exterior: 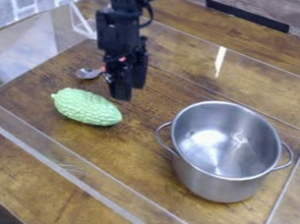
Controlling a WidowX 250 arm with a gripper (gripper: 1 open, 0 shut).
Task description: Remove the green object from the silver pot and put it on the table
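Observation:
The green object [87, 107], light green and bumpy, lies on its side on the wooden table [146, 188], left of the silver pot [226, 150]. Nothing shows inside the pot except its shiny bottom. My gripper [122, 85] hangs on the black arm just above and behind the green object, clear of it. Its fingers stand slightly apart with nothing between them.
A small silver item [87, 73] lies on the table just left of the gripper. Clear acrylic walls [56, 155] edge the work area at the front, left and right. The pot stands close to the right wall.

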